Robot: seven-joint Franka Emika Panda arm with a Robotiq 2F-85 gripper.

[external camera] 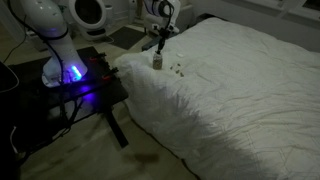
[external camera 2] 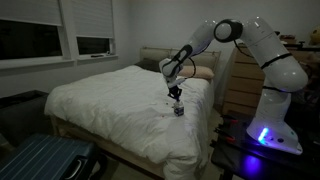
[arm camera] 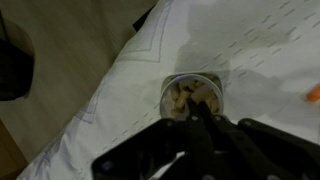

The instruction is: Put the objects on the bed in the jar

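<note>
The bed (external camera: 240,80) wears a white quilted cover, soft and rumpled, with stitched lines and shallow folds near its edge. On it stands one jar (external camera: 157,61), a small upright cylinder of greyish see-through material. From the wrist view its mouth is a round rim, and pale tan lumps lie heaped inside; how many cannot be told.

The gripper (external camera: 159,47) hangs at 12 o'clock of the jar, just above the rim. In the wrist view its dark, matte fingers (arm camera: 203,125) come in from 6 o'clock, pressed together over the mouth. Whether they pinch anything is not visible.

On the cover at about 4 o'clock of the jar, just beside it, lie the loose bits (external camera: 176,70): tiny dark specks, three or four of them, too small to count with certainty.

An orange sliver (arm camera: 313,95) shows on the cover at the 3 o'clock edge of the wrist view. One ribbed blue-grey suitcase (external camera 2: 45,158) lies near the foot of the bed, and one wooden dresser (external camera 2: 240,85) stands behind the white, glossy arm (external camera 2: 265,50)
</note>
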